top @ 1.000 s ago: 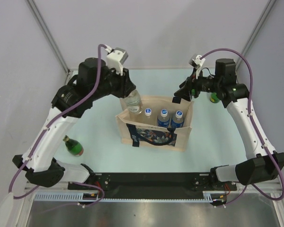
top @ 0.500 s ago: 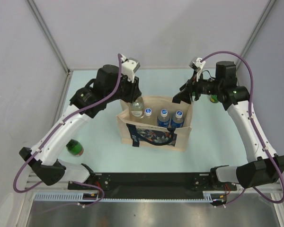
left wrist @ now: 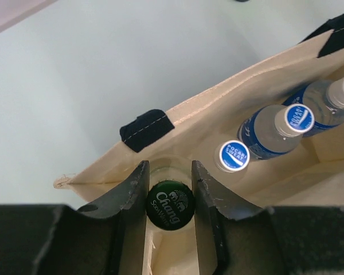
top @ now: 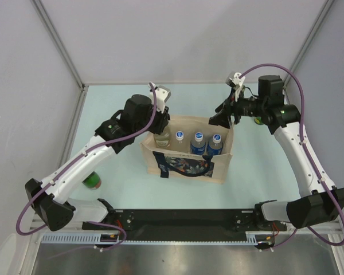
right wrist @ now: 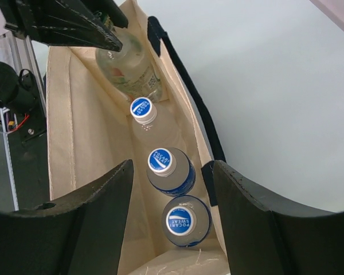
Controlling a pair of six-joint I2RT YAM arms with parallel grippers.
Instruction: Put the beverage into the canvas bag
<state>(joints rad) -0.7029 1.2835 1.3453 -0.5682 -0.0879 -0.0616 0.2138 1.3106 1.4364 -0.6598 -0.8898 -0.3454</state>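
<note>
Pale teal surface [top: 264, 166], white walls round it, canvas bag [top: 223, 166] standing mid-surface w/ its print side toward the arm bases. Three blue-capped bottles [top: 198, 142] already stand in a row inside.

Left end effector [left wrist: 168, 172] is clamped on the neck of the beverage bottle [left wrist: 170, 205], green cap up, body upright and down inside the bag's left end, next to the row. Right end effector [right wrist: 172, 163] hangs over the bag's right end, fingers spread, nothing between them; can't tell if it touches the rim.

Progress: nearly done, I'd say. Left to do: lower the bottle further, let go and pull out. One green bottle [top: 93, 181] lies on the surface, partly under the left arm.

Vs 1 s ago: bottle was tilted above the left rim, now upright and lower. Right arm approx same.
</note>
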